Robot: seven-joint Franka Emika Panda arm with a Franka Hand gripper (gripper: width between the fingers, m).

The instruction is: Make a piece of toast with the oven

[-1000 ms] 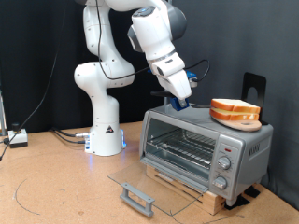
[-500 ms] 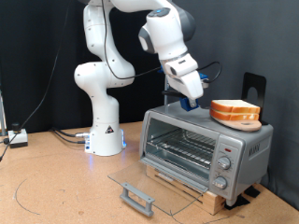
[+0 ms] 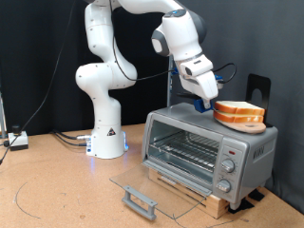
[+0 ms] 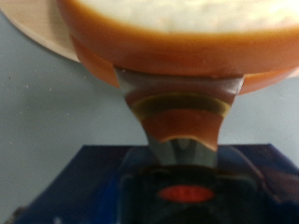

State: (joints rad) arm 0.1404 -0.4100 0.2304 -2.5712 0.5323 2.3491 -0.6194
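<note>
Cables (image 3: 66,138): some thin cables are seen on the brown table (image 3: 57,195), at the exterior view's left, near the foot of the arm.

Robot arm (image 3: 103,85): a white arm is seen standing on the table. It is bent over towards the exterior view's right.

Oven door (image 3: 142,195): the glass door is seen lying open and flat, in front of the oven. A grey bar handle (image 3: 140,200) is seen at its front edge.

Oven (image 3: 209,147): a silver-grey box is seen at the exterior view's right. A wire rack (image 3: 185,147) is seen inside, and nothing is seen lying on it. Round knobs (image 3: 226,171) are seen on its side panel.

Gripper (image 3: 206,101): it is held low above the oven's top, just beside the bread. In the wrist view a held metal spatula's blade is seen right up against the crust. Whether the jaws are wide or narrow cannot be told from the pictures.

Piece of toast (image 3: 239,110): a pale bread slice with an orange-brown crust is seen on top of the oven, at the exterior view's right. It is the top slice of a small stack.

Second slice (image 3: 240,119): it is seen under the top slice.

Round board (image 3: 242,125): a wooden board is seen under the bread, on the oven's roof. Its pale edge (image 4: 33,28) is also seen in the wrist view.
</note>
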